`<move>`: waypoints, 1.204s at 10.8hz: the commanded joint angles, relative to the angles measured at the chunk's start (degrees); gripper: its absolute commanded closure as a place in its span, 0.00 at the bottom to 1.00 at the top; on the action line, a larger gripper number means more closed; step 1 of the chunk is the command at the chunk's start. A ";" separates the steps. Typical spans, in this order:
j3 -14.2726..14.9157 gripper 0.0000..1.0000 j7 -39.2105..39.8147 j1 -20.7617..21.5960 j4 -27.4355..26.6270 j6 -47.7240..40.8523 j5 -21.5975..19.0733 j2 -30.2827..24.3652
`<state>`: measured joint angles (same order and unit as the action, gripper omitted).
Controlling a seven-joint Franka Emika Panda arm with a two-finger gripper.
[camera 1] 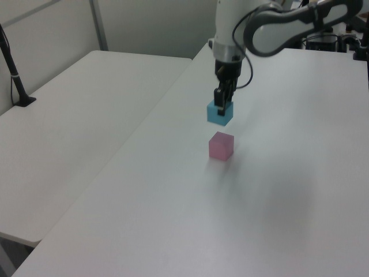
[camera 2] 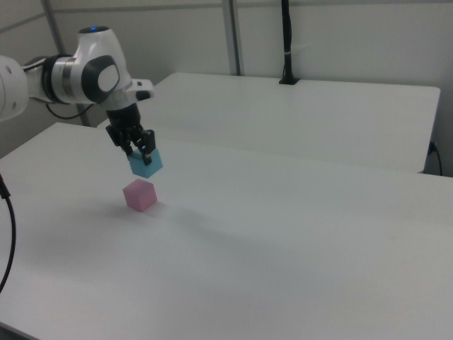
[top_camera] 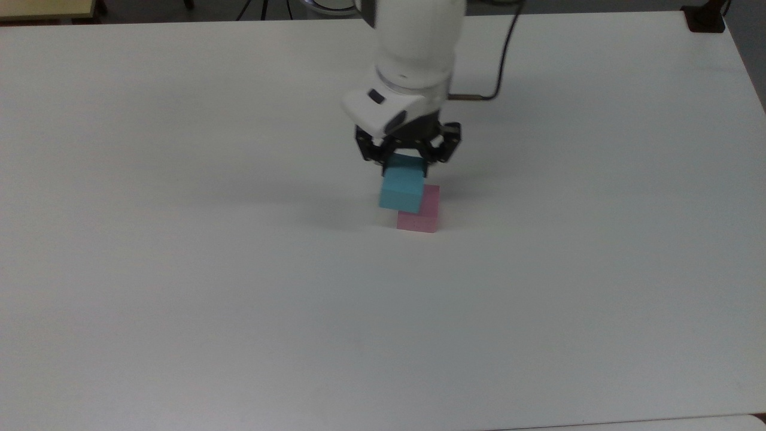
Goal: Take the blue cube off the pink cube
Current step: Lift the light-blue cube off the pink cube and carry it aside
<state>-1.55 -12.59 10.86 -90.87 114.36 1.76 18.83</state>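
My gripper [top_camera: 405, 163] [camera 1: 222, 105] [camera 2: 140, 153] is shut on the blue cube [top_camera: 401, 188] [camera 1: 219, 113] [camera 2: 146, 164] and holds it in the air, clear of the table. The pink cube [top_camera: 420, 216] [camera 1: 221, 145] [camera 2: 139, 194] sits alone on the white table below it. In the left view there is a clear gap between the two cubes. In the top view the blue cube overlaps the pink cube's upper left corner.
The white table [top_camera: 239, 299] has open surface all around the cubes. A second white table [camera 1: 75, 115] [camera 2: 318, 113] stands alongside. A black post [camera 1: 14, 75] [camera 2: 287, 42] is clamped at that table's far side. A black cable [top_camera: 502, 60] trails from my wrist.
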 commanded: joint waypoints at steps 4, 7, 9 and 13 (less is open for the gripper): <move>0.14 0.39 30.38 -19.35 -13.00 -4.68 0.79 -11.17; 0.41 0.39 44.02 -29.47 -16.61 -3.54 0.79 -12.60; 0.50 0.39 48.87 -35.36 -20.19 2.84 0.79 -11.36; 0.58 0.39 51.61 -40.74 -26.73 20.54 0.79 -6.72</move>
<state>-0.75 37.85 -28.66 -115.57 130.49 2.20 10.57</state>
